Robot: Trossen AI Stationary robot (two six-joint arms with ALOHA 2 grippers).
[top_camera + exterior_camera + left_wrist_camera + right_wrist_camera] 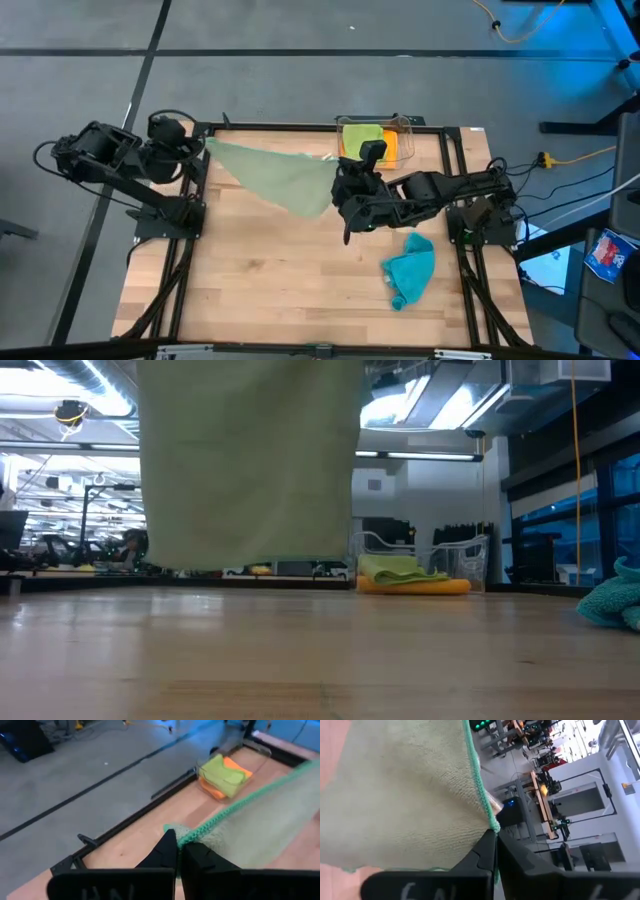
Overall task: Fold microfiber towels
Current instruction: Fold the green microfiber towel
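you've got left gripper fingers pinching one corner of the sage towel | right gripper fingers pinching the other, towel hanging above the desk | teal towel crumpled by right arm | lime towel on orange towel in far bin

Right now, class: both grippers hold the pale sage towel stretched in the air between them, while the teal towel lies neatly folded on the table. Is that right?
Not quite. The left gripper and right gripper do hold the pale sage towel stretched in the air, but the teal towel lies crumpled, not folded, as the high view shows.
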